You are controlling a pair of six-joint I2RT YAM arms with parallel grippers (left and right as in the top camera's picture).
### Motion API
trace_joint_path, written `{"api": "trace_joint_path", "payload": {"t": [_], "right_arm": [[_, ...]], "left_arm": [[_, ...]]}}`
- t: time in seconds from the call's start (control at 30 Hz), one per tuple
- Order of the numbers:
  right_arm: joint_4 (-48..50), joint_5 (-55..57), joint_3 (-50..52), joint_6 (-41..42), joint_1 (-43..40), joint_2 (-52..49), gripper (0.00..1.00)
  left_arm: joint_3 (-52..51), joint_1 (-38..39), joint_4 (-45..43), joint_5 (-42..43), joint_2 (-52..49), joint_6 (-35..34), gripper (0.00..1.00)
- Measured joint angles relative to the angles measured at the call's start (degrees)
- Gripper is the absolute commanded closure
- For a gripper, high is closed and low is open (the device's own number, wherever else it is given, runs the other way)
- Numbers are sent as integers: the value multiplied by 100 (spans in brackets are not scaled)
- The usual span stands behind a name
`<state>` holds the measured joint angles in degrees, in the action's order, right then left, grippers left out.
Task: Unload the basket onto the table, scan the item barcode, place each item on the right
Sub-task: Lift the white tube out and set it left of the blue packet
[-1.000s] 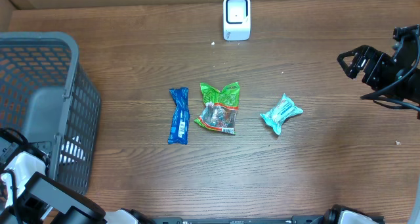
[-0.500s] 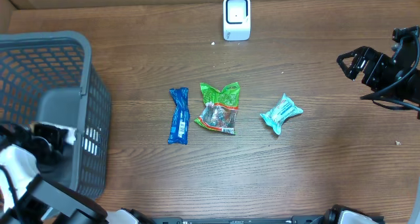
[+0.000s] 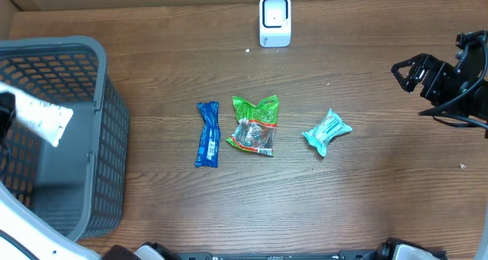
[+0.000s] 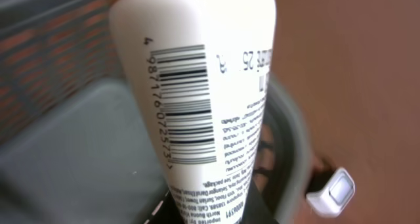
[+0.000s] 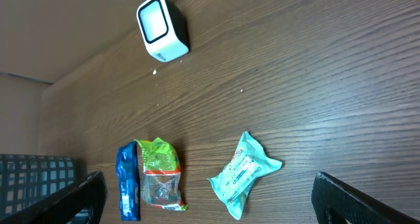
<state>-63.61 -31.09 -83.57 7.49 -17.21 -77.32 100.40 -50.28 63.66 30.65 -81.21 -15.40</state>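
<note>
Table point(image 3: 366, 199), dark brown wood grain. On it: grey mesh basket point(image 3: 107, 138) at the left edge; white scanner point(image 3: 274, 20) upright near the far edge, middle; blue packet point(image 3: 207, 134), green packet point(image 3: 254, 126) and teal packet point(image 3: 326, 131) in a row at the centre, blue and green just beside each other, teal apart to the right

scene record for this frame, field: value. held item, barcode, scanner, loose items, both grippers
held item: tube, white, over the basket
barcode: on the tube, facing the left wrist camera
left gripper: shut on the tube
right gripper: open, empty, at the right side of the table
scanner: far edge of the table, centre
loose items: blue packet, green packet, teal packet, side by side mid-table
tube vs scanner: far apart
</note>
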Motion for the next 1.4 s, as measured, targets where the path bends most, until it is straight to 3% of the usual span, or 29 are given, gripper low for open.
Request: {"api": "trace_joint_path", "payload": {"t": [0.17,0.3,0.43,0.57,0.7,0.9,1.23,1.4], "right_arm": [[7,0,0,-2,0,0,0],[11,0,0,-2,0,0,0],[13,0,0,-2,0,0,0],[13,0,0,0,0,0,0],[-11,0,0,0,0,0,0],[-37,0,0,2,0,0,0],[-42,0,0,-2,0,0,0],[-37,0,0,-2,0,0,0]], "left_arm": [[990,1320,599,-55,4,761,96],[1226,2907,922,-544,20,1139,96],[1121,4564,1318,-1325,-74,1187,96],[732,5414,1668,-2177,-352,772,96],[-66,5604,1554,-2824,-896,352,96],[-1320,5539,529,-3254,-1513,245,96],[-2627,5482,-678,-4262,-1657,804,96],[-3169,5246,-1121,-4371,-1685,946,96]]}}
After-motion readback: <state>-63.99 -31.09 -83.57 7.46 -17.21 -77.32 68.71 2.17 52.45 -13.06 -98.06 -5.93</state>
